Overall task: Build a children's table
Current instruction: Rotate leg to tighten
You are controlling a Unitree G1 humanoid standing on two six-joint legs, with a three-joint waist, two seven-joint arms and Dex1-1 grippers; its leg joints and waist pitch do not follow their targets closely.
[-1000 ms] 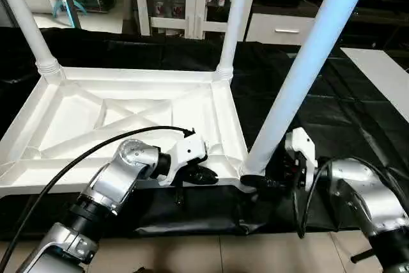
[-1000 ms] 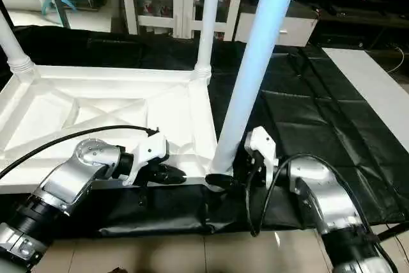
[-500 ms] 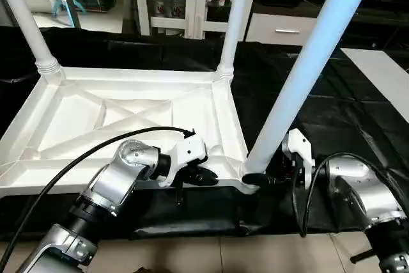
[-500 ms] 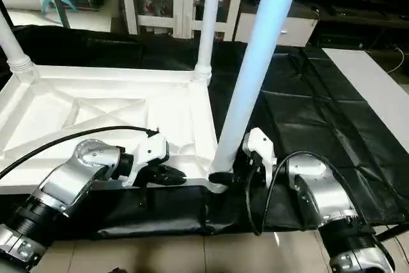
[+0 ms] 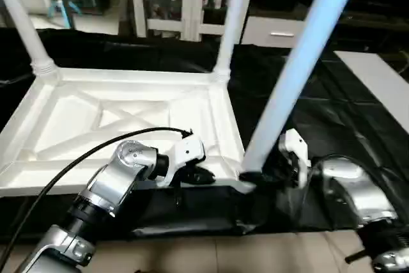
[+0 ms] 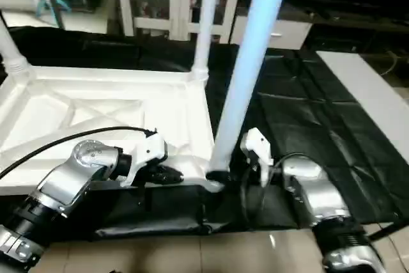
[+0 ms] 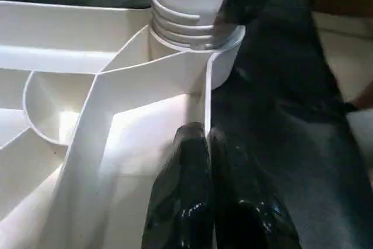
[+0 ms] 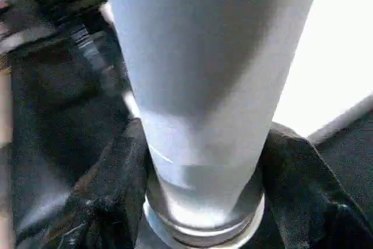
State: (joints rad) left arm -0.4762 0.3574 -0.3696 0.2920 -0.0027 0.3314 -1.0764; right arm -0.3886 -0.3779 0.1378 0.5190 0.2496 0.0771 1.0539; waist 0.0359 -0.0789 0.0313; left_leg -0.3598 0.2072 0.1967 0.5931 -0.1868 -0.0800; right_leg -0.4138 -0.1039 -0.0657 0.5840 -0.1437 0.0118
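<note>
Tabletop lies ribbed underside up on black sheet. Two far legs stand in their corner sockets. Near-right leg stands tilted in its socket, right gripper clasping its base, one finger on each side. Left gripper, jaws nearly shut, grips the thin near rim beside that socket.

The left arm is reaching forward and inward, its silver forearm angled toward the middle. The left gripper is pressing its two black fingers together, closed on the thin edge running between them. The right arm is bending inward from the other side, and the right gripper is clasping a pole standing between its fingers.
</note>
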